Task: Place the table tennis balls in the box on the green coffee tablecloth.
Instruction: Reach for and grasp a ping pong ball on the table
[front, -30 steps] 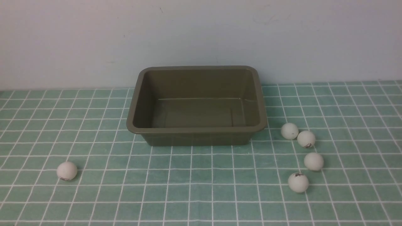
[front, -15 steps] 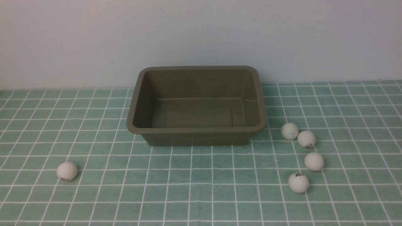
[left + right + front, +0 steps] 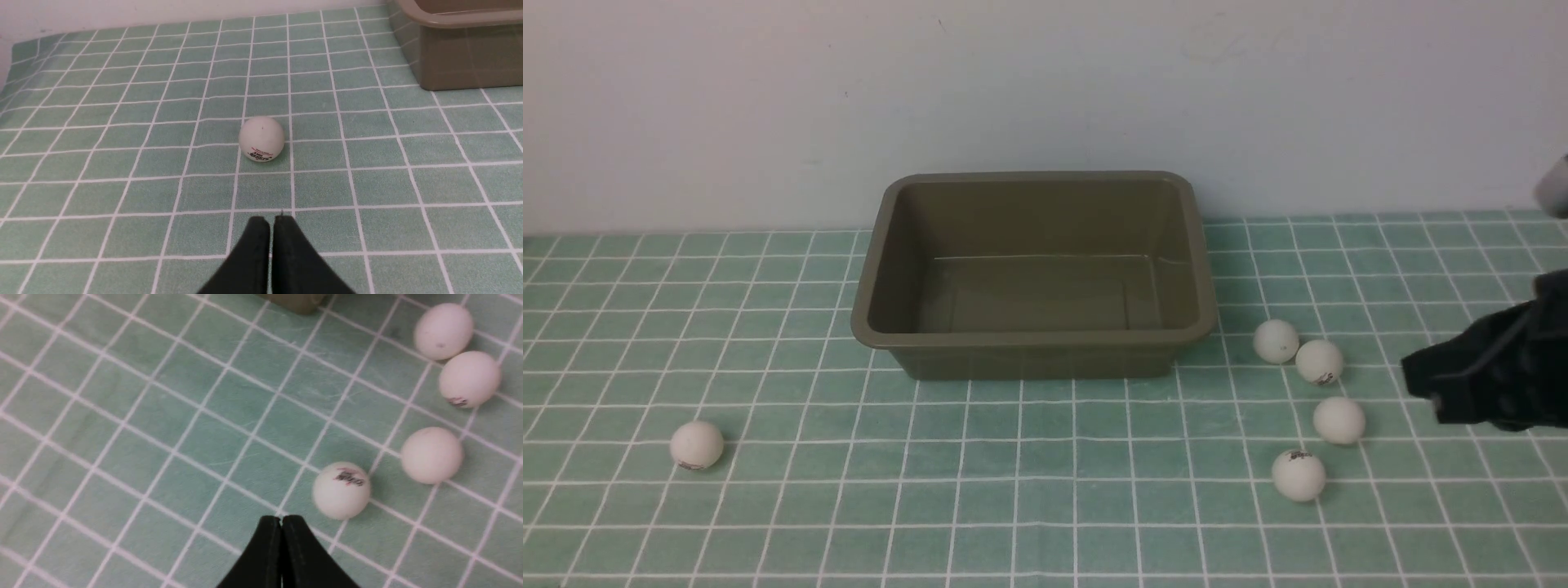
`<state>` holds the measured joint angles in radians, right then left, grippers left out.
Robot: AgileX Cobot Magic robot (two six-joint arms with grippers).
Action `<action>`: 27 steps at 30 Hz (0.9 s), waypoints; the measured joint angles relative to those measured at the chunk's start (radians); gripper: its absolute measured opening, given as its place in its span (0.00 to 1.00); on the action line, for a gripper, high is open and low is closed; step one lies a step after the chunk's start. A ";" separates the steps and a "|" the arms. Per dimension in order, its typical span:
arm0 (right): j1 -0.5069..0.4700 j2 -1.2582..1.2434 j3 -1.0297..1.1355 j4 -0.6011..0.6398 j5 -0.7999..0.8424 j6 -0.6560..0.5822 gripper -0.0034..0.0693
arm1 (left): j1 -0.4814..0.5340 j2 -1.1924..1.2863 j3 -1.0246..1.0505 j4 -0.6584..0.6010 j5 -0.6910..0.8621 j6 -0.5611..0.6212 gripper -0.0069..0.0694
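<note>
1. Although all five table tennis balls [image 3: 1338,420] lie on the green coffee tablecloth [image 3: 1045,498], none is in the box [image 3: 1033,337], which stands empty.
2. One lone ball [image 3: 697,444] sits well apart to the box's left. The four-ball cluster [image 3: 1319,362] sits just off its right front corner.
3. Left gripper [image 3: 271,219]: jaws pressed together and holding nothing, with the lone ball straight ahead of the tips.
4. Right gripper [image 3: 281,519]: jaws likewise together and empty, on the cluster's right. The logo-marked ball [image 3: 341,491] lies nearest ahead of its tips, slightly off their line.
5. Judgement: the right arm is nearer most of the balls. Round balls give no preferred grasp axis, but the jaws must part before descending, and close neighbours could get nudged.
</note>
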<state>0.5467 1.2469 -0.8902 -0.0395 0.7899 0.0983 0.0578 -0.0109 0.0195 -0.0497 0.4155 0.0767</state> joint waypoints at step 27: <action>-0.343 0.498 -0.490 0.274 0.171 -0.923 0.03 | 0.000 0.000 0.000 0.000 -0.001 0.000 0.09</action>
<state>0.2035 1.7450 -1.3799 0.2343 0.9605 -0.8244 0.0578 -0.0109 0.0195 -0.0497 0.4147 0.0767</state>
